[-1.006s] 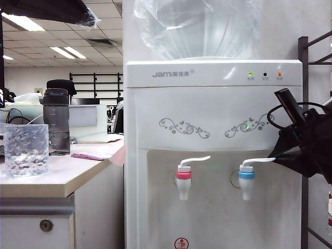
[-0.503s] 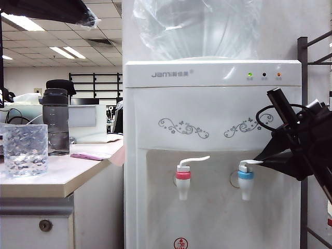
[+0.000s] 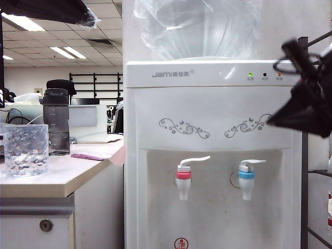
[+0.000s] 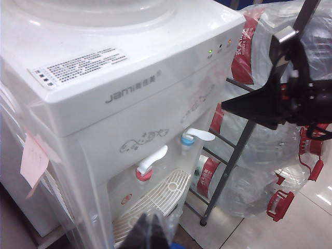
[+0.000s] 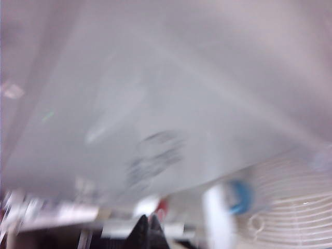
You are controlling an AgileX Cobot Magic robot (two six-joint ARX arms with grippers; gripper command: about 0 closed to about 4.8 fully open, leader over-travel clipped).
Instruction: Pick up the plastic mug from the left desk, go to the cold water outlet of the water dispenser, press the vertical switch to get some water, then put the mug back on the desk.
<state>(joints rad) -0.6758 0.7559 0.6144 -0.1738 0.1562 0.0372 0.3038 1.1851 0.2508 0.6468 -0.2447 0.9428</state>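
The clear dimpled plastic mug (image 3: 25, 149) stands on the left desk (image 3: 62, 179), with no gripper near it. On the white water dispenser (image 3: 207, 111) the cold water outlet (image 3: 247, 179) carries its vertical switch (image 3: 252, 163), a white lever. My right gripper (image 3: 271, 121) hangs shut and empty above and to the right of that lever, apart from it; the left wrist view shows the right gripper (image 4: 224, 105) beside the dispenser's front. The right wrist view is blurred, its shut right gripper (image 5: 148, 220) facing the dispenser. My left gripper (image 4: 149, 223) is shut and empty, off the dispenser's corner.
A smoky-grey bottle (image 3: 56, 122) and a pink pad (image 3: 91, 155) sit on the desk behind the mug. The red-ringed tap (image 3: 183, 179) is left of the blue one. A drip tray (image 4: 155, 199) sits below the taps. A black rack (image 4: 244, 140) with water bottles stands right of the dispenser.
My right gripper has lifted away from the blue tap's lever, going up and to the right. The mug and the left arm have not moved.
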